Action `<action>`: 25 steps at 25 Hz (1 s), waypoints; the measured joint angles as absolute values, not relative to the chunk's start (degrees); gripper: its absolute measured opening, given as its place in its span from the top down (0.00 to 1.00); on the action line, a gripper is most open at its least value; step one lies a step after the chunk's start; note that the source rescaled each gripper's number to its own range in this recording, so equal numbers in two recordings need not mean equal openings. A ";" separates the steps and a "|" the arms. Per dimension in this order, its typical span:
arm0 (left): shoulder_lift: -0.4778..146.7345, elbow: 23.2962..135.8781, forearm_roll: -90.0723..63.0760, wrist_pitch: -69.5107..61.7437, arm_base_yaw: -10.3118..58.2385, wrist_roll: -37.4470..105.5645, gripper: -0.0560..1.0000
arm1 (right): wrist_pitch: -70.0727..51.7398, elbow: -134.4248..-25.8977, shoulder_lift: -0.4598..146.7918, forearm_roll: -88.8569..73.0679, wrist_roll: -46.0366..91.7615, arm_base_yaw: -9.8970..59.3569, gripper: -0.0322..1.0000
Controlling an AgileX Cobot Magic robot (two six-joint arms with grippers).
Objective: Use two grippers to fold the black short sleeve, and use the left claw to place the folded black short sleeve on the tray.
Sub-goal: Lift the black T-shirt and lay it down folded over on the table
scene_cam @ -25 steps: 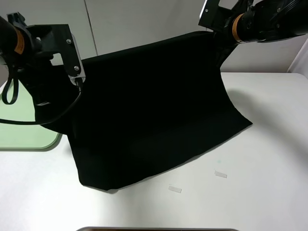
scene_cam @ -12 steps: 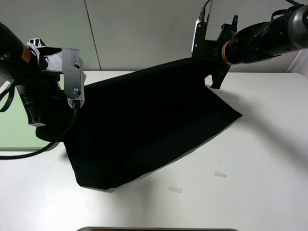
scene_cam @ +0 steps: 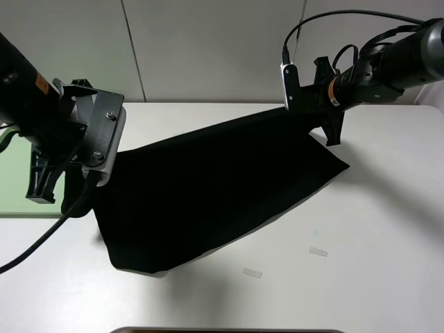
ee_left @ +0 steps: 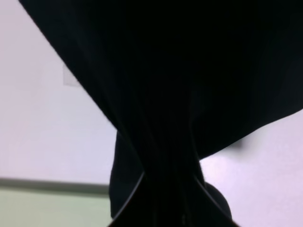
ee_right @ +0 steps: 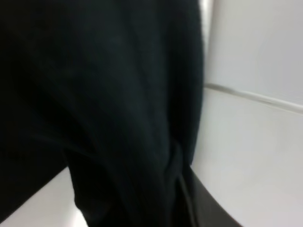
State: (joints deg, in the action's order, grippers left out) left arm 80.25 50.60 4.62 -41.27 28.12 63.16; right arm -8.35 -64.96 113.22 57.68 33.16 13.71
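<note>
- While both claws are clamped on it, the black short sleeve (scene_cam: pixel 215 187) hangs as a slanted sheet between them over the white table (scene_cam: pixel 388 243)
- Its long axis runs on a diagonal in the high view, from the near left, by the left gripper (scene_cam: pixel 67 199), to the far right, by the right gripper (scene_cam: pixel 325 126)
- The held upper edge follows that same diagonal and is stretched fairly straight between the two claws
- From that edge the cloth slopes down toward the front, and its lower part lies on the table, ending in one corner at the near left and one at the right, below the right claw
- In the left wrist view the fabric gathers into tight pleats that run down into the closed jaws of the left gripper (ee_left: pixel 168 213), so that claw is clenched on a corner of the shirt
- In the right wrist view the cloth bunches in the same way into the right gripper (ee_right: pixel 180 198), which is also clenched on the fabric
- The pale green tray (scene_cam: pixel 14 180) sits at the left edge of the table, just beside the left claw, and the shirt does not lie on it
- Two small white strips (scene_cam: pixel 252 272) and (scene_cam: pixel 318 251) lie on the bare table in front of the shirt, apart from its lower edge
</note>
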 joint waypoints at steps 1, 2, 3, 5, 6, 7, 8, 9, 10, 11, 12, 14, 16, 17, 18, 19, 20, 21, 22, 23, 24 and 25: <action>80.25 50.17 4.05 -41.27 28.12 64.17 0.95 | -9.41 -64.60 113.51 54.47 37.69 13.71 0.96; 80.25 49.52 3.26 -41.13 28.12 64.93 0.95 | -10.32 -64.34 113.83 51.79 41.18 13.71 0.96; 80.25 48.30 2.54 -40.72 28.12 66.12 0.95 | -11.67 -64.09 114.24 48.57 45.54 13.71 0.96; 80.25 46.06 1.56 -39.59 28.12 68.03 0.95 | -13.60 -64.09 114.79 43.39 50.45 13.71 0.96; 80.20 44.84 0.79 -39.16 28.12 69.17 0.95 | -13.60 -64.09 114.79 43.39 50.45 13.71 0.96; 80.20 43.87 0.00 -38.63 28.12 70.37 0.95 | -14.68 -64.09 115.19 41.20 52.84 13.71 0.96; 80.20 42.78 -1.14 -38.07 28.12 71.51 0.95 | -15.50 -64.09 115.38 39.69 54.01 13.71 0.96; 80.20 41.87 -2.41 -37.77 28.12 72.59 0.95 | -16.22 -64.09 115.65 38.34 54.64 13.71 0.96; 80.20 41.25 -3.49 -37.68 28.12 73.36 0.95 | -17.02 -64.09 115.88 37.35 55.18 13.71 0.96; 80.18 40.54 -5.18 -37.35 28.12 74.27 0.95 | -17.62 -64.09 116.07 36.79 55.45 13.71 0.96; 80.18 40.23 -6.75 -37.36 28.12 74.79 0.95 | -18.54 -64.02 116.30 36.09 55.62 13.66 0.96; 80.18 39.93 -10.06 -37.36 28.12 75.49 0.95 | -18.78 -64.02 116.37 35.83 55.69 13.07 0.96; 80.18 39.93 -13.71 -37.36 28.12 75.77 0.95 | -19.16 -64.02 116.37 35.59 55.77 12.26 0.96; 80.18 39.93 -15.38 -37.36 28.12 76.22 0.95 | -19.54 -64.02 116.37 35.21 55.83 11.68 0.96; 80.18 39.93 -16.31 -37.33 28.12 76.71 0.95 | -19.77 -63.98 116.37 34.66 55.83 11.25 0.96; 80.18 39.93 -17.15 -37.33 28.12 77.04 0.95 | -19.77 -63.91 116.37 34.01 55.97 10.89 0.96; 80.18 39.93 -17.51 -37.33 28.12 77.18 0.95 | -19.90 -63.91 116.37 33.59 56.02 10.60 0.96; 80.18 39.93 -17.65 -37.33 28.12 77.19 0.95 | -19.90 -63.91 116.37 33.28 56.02 10.35 0.96; 80.18 39.93 -17.84 -37.29 28.12 77.31 0.95 | -19.84 -63.91 116.37 32.96 56.08 10.14 0.96; 80.18 39.93 -17.84 -37.29 28.12 77.37 0.95 | -19.90 -63.86 116.37 32.57 56.08 9.97 0.96; 80.18 39.93 -17.85 -37.29 28.12 77.42 0.95 | -19.90 -63.86 116.37 32.29 56.20 9.97 0.96; 80.18 39.93 -17.85 -37.41 28.12 77.42 0.95 | -19.90 -63.86 116.37 32.08 56.30 9.97 0.96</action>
State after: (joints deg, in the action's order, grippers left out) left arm 80.18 39.93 -17.85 -37.41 28.12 77.42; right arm -19.90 -63.86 116.37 32.08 56.30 9.97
